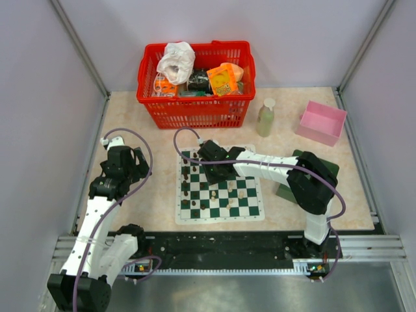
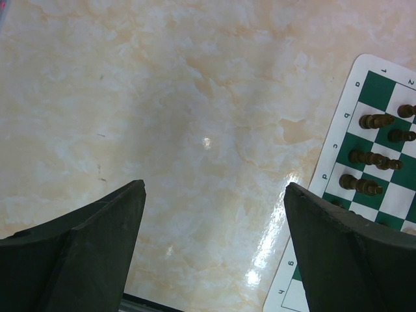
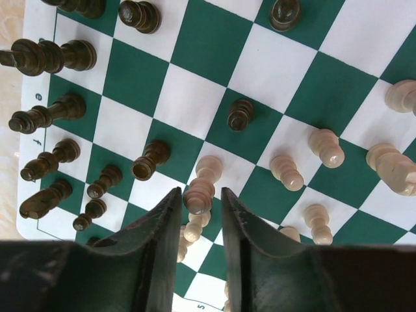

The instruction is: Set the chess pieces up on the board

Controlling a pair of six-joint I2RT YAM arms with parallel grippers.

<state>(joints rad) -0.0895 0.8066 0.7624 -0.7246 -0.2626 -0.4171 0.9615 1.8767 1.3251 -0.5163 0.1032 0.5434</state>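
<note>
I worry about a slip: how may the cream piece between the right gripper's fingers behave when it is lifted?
The cream piece looks small and rounded, so it may slip or twist between the fingers. It is probably light. A second cream piece stands close, so a tilt could knock it over.

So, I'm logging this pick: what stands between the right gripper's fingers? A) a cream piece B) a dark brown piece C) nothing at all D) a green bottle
A: the right wrist view shows a cream piece on the board, between the fingers of the right gripper.
</note>
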